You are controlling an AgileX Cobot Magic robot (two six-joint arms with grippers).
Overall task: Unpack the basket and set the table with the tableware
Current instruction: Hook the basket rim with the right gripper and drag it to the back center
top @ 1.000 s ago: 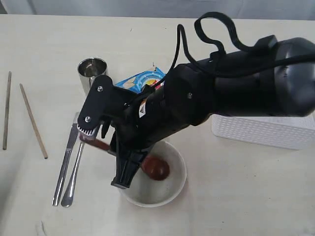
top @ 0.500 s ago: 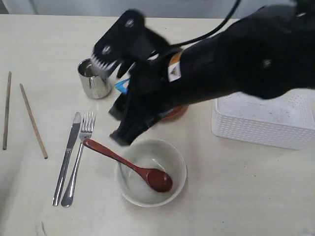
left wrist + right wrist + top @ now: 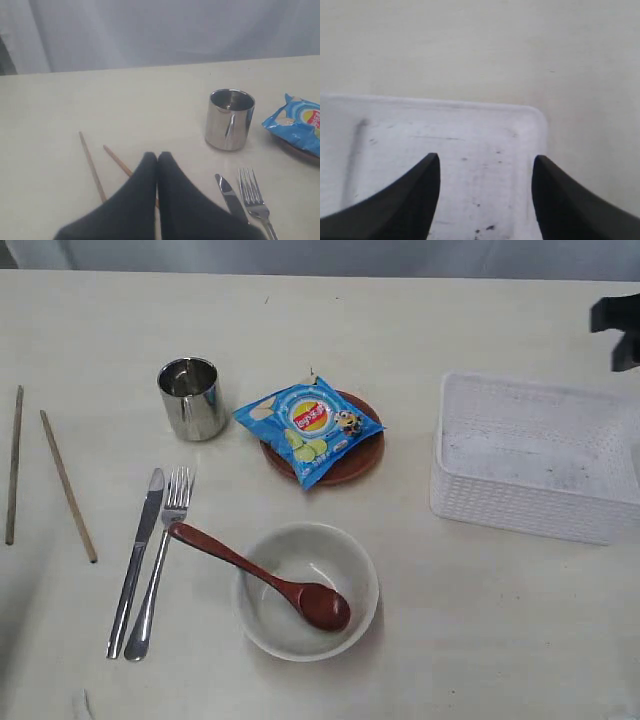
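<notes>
Right claw [image 3: 485,158] withdrew above basket [image 3: 445,125], half open, empty

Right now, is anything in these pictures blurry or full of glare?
Exterior view: sharp and evenly lit, shadows soft; only the steel cup shows bright reflections. Left wrist view: cup crisp, the shut left gripper near the lens looks soft. Right wrist view: the open right gripper is a dark blur, the basket beyond it hazy.
</notes>
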